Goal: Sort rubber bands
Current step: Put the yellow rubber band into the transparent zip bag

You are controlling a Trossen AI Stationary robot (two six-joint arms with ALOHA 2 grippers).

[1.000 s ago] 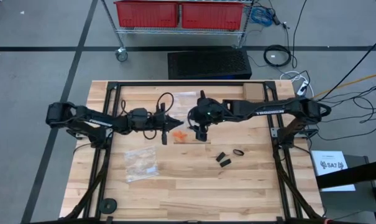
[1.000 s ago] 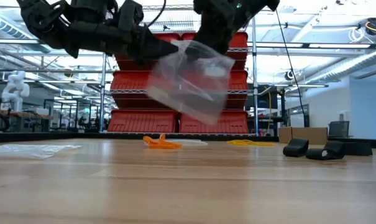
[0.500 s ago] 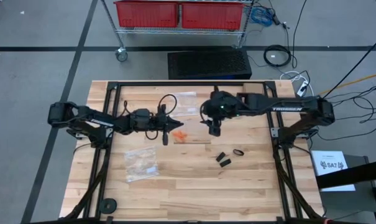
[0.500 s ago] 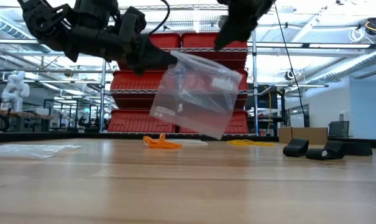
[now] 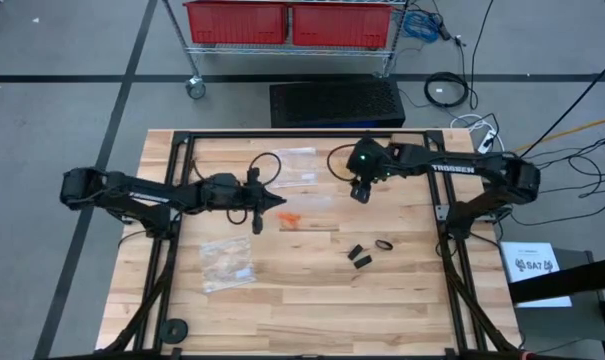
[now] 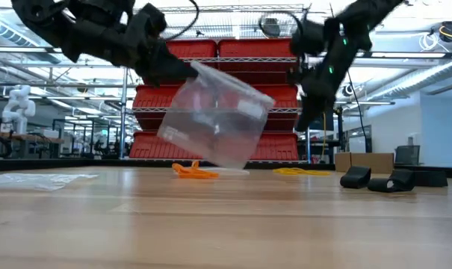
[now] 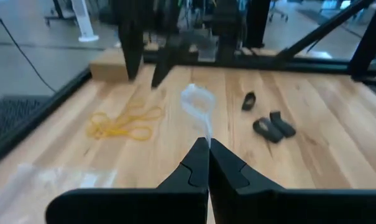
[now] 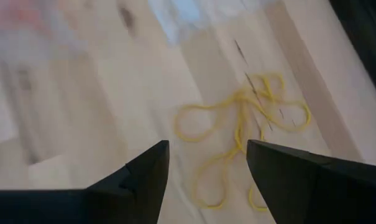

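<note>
Right claw, wide, should drop straight onto yellow bands just below; left claw pinches bag.

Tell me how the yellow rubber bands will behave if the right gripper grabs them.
Likely floppy: the yellow rubber bands lie as thin, limp, tangled loops, so several may lift together. Probably very light. The right gripper is open above them.

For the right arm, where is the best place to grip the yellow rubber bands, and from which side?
Grip the knot where the loops of the yellow rubber bands cross, coming straight down from above. They lie flat on the table, so no side offers an edge. The right gripper, jaws open, hangs above them already.
</note>
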